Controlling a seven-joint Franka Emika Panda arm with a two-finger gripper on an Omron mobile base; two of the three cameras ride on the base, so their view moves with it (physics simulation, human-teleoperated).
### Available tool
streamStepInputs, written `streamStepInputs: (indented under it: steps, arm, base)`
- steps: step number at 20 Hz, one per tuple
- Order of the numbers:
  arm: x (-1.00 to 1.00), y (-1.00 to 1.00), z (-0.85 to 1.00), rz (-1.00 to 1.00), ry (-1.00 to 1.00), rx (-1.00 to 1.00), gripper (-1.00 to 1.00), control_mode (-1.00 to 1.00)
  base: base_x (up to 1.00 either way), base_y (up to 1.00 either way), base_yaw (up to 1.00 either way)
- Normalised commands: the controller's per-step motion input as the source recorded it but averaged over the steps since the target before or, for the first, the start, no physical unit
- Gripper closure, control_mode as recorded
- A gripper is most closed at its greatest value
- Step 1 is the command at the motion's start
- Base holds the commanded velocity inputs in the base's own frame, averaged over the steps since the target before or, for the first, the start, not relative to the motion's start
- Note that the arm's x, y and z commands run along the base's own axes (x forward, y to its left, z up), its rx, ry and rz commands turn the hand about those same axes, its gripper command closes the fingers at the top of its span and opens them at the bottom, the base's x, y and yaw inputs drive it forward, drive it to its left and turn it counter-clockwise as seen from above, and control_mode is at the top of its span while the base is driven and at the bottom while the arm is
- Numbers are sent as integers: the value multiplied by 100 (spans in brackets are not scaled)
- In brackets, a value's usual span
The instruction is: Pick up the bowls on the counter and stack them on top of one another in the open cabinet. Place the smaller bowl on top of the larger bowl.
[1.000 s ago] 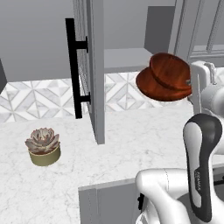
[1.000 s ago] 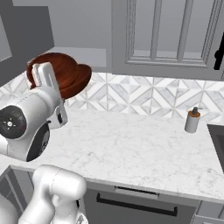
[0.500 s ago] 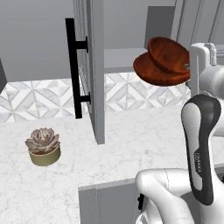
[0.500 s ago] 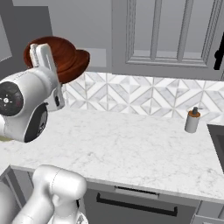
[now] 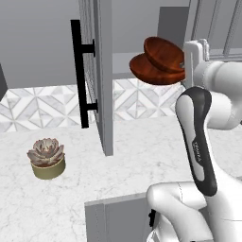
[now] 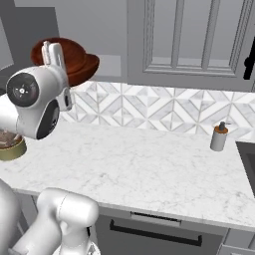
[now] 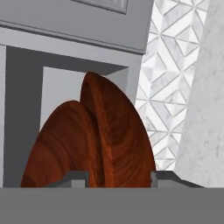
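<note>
Two glossy reddish-brown bowls [image 5: 160, 59] hang together in the air, tilted and leaning into one another, so I cannot tell the smaller from the larger. My gripper [image 5: 184, 60] is shut on them from the right, at the level of the open cabinet's [image 5: 124, 74] grey shelf and just in front of its opening. The door [image 5: 100, 80] with the black bar handle [image 5: 78, 71] stands open to their left. In the hand view the bowls [image 7: 109, 140] sit between my fingertips [image 7: 74, 177], before the dark cabinet opening [image 7: 57, 83]. The bowls [image 6: 77, 60] show behind my hand, above the white marble counter [image 6: 149, 169].
A tan pot with a succulent [image 5: 46, 158] stands on the counter at the left. A soap dispenser [image 6: 218, 137] stands by the patterned backsplash near a sink edge [image 6: 247, 164]. Closed panelled cabinets [image 6: 189, 40] hang at the right.
My arm has lifted the bowls higher and a little to the left, from backsplash height up to the cabinet's shelf level. The pot and dispenser have stayed put.
</note>
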Motion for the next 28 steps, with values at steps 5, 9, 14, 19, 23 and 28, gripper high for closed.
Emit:
streamStepInputs:
  steps: [5,9,14,19,23,28]
  arm:
    - [78,27,-20,2,1,4,100,-100]
    - [56,13,0,1,-5,0,100,-100]
    - [54,0,0,0,-1,0,100,-100]
    - [86,0,-5,0,20,0,100,-100]
    - [64,0,-7,0,7,0,100,-100]
    - [61,12,-6,0,1,-4,100,-100]
  base:
    - [0,0,0]
    - [0,0,0]
    - [0,0,0]
    - [0,0,0]
    - [0,0,0]
    - [0,0,0]
